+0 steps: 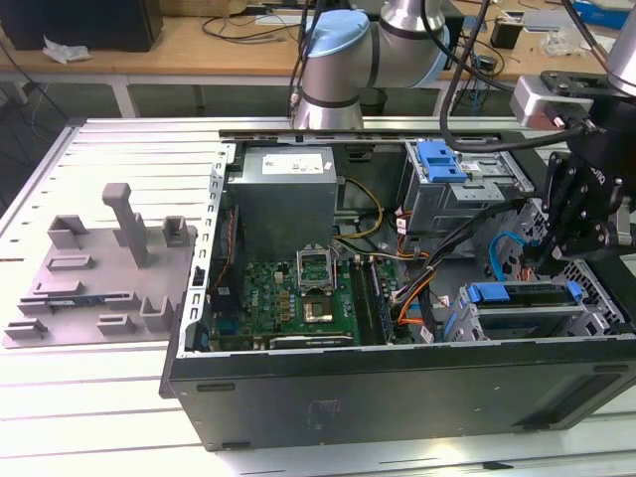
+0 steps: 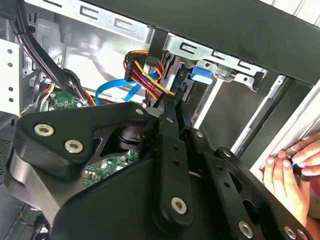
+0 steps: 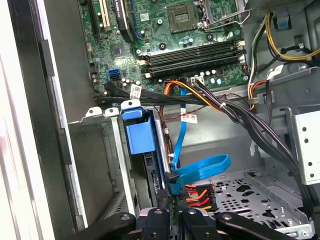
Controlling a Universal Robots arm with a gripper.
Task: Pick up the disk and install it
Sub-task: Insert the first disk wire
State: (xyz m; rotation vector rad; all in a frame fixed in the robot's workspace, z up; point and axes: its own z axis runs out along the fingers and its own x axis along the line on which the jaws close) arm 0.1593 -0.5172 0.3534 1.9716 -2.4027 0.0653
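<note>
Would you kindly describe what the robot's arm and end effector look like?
The arm has silver-grey rounded joints with light blue caps and black cables running alongside. The end effector is a matte black linkage of flat bars fastened with silver bolts.

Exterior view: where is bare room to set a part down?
The slatted aluminium table is bare on the near side of the grey plastic fixture plate and on its far side. Inside the black computer case it is crowded: black and orange cables run between the green motherboard and the grey metal drive cage.
</note>
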